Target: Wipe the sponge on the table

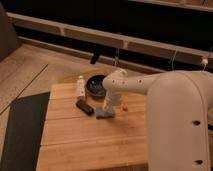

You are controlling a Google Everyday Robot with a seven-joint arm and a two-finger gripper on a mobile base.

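The sponge (105, 114), a small flat blue-grey pad, lies on the light-brown plank table (85, 142) near its middle. My white arm reaches in from the right, and my gripper (107, 104) points down directly over the sponge, touching or nearly touching its top. A black bar-shaped object (84, 106) lies just left of the sponge.
A dark round bowl (95, 86) sits at the table's back edge, with a small white bottle (80, 86) to its left. A small orange-red item (125, 106) lies right of the gripper. A dark grey mat (20, 130) covers the floor on the left.
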